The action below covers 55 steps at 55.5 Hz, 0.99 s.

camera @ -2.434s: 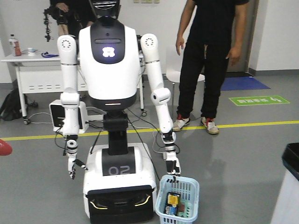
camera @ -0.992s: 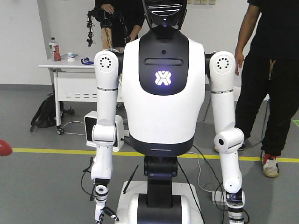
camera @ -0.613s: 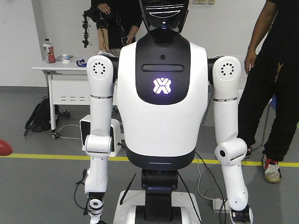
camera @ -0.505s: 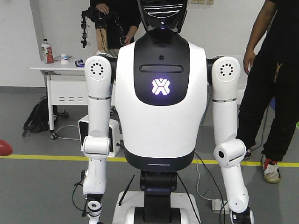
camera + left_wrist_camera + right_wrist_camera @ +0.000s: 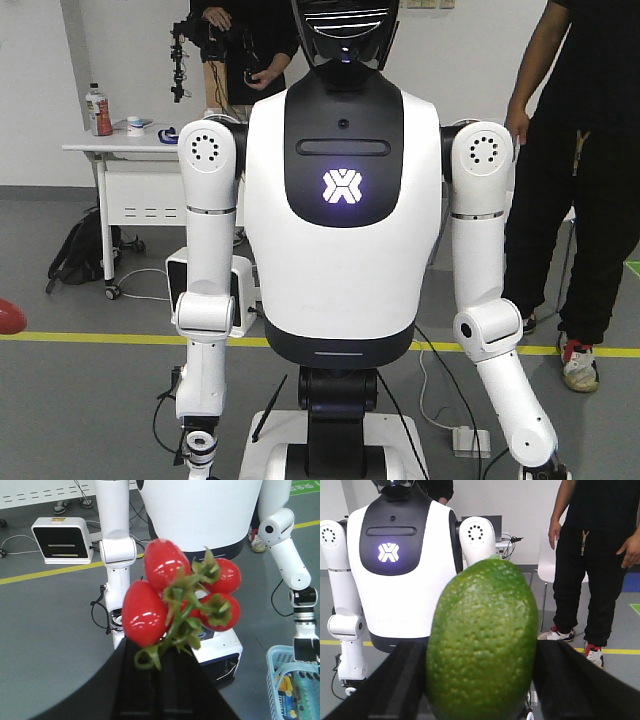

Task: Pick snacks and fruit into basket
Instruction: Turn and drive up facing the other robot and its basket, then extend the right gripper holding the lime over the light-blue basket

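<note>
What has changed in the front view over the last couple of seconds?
The white humanoid now fills the front view, much closer than before, and its forearm at picture right has swung outward. The blue basket has left that view and shows only in the left wrist view. The table and yellow floor line remain.

Robotics lab, grey floor with yellow tape line (image 5: 90, 338), white humanoid robot (image 5: 342, 200), equipment table (image 5: 125, 150)

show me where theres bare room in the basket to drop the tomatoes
Only a corner of the basket shows in the left wrist view, with a yellow and a blue packet inside. No bare room can be confirmed. The tomatoes sit in the left pincer.
</note>
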Tool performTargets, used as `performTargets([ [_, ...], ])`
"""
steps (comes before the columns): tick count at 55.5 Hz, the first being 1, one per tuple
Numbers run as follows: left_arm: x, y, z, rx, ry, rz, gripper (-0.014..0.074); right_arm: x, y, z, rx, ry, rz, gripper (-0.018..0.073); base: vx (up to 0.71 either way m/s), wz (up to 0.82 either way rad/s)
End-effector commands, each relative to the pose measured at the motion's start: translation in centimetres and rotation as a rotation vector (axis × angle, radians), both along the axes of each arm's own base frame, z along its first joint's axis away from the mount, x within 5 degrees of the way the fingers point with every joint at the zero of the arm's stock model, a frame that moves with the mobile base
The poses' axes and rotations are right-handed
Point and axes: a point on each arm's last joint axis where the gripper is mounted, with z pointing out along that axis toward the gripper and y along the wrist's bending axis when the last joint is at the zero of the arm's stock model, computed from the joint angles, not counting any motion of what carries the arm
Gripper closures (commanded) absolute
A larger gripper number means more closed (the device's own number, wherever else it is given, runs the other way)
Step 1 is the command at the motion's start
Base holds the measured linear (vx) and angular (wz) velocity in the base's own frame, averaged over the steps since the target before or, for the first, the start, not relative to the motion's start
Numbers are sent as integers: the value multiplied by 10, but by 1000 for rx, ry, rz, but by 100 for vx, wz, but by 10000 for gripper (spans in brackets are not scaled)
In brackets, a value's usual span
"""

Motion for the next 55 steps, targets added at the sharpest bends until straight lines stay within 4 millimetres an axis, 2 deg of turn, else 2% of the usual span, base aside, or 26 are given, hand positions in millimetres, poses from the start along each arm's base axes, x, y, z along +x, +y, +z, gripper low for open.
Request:
performTargets([
  [1, 2, 0, 15, -38, -98, 17, 600, 1, 1, 15, -28, -100, 5, 564, 0, 0],
  [55, 2, 0, 15, -38, -98, 17, 600, 1, 1, 15, -28, -100, 5, 564, 0, 0],
])
